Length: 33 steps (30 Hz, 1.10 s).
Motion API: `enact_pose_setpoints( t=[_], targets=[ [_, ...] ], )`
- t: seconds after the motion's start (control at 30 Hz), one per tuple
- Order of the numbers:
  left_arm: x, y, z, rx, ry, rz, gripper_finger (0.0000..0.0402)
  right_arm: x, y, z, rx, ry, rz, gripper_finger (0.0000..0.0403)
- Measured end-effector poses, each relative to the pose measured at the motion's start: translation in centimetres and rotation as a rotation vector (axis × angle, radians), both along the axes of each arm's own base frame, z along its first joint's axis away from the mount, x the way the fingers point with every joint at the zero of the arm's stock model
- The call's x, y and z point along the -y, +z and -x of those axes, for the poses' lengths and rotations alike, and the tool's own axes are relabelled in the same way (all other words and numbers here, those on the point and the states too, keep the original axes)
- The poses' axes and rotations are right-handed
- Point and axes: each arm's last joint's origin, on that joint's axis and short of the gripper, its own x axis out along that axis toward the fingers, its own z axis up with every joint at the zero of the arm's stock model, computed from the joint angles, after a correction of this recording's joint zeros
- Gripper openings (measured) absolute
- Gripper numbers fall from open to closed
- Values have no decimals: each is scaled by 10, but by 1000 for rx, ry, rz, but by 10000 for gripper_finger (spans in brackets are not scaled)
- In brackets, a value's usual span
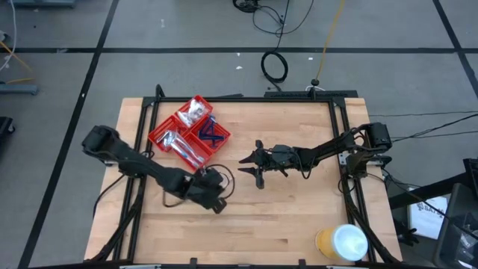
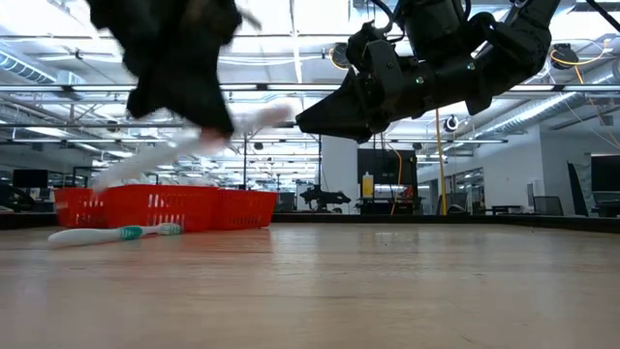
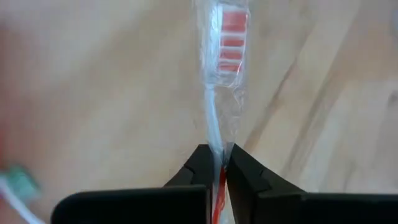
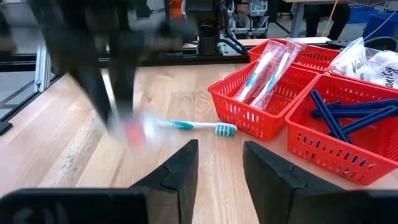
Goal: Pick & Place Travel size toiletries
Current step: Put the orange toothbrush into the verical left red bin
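Observation:
My left gripper is shut on a toothbrush in a clear wrapper, its red-and-white bristle head pointing away from the fingers. In the low view this toothbrush shows as a blurred white streak, slanting in the air above the table. A teal-and-white toothbrush lies flat on the table in front of the red tray. My right gripper hovers open at the table's middle, with nothing between its fingers. My left gripper pinches the wrapped toothbrush's handle between its two fingertips, wrapper and all. The toothbrush runs across the fingers and sticks out on both sides of them. It is lifted clear of the table and tilted.
The red tray's compartments hold wrapped toothbrushes, dark blue sticks and white packets. A yellow roll with a white top stands at the table's near right corner. Bare wood lies between the arms and the near edge.

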Motion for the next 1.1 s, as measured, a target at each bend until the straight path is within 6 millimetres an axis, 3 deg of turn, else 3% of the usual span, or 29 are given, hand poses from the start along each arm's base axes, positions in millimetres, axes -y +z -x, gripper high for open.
enact_pose_setpoints(
  t=[0.2, 0.3, 0.5, 0.63, 0.73, 1.1],
  targets=[
    [-5, 41, 33, 201, 171, -307, 8, 0, 0, 0, -1, 0, 0, 116],
    [-12, 45, 58, 324, 357, -425, 16, 0, 0, 0, -1, 0, 0, 116],
    [-39, 11, 100, 533, 644, -430, 6, 0, 0, 0, -1, 0, 0, 116],
    [-57, -25, 115, 592, 778, -352, 19, 0, 0, 0, -1, 0, 0, 116],
    [-66, -41, 121, 626, 844, -312, 27, 0, 0, 0, -1, 0, 0, 116],
    [-79, -50, 122, 592, 879, -357, 22, 0, 0, 0, 0, 0, 5, 116]
  ],
)
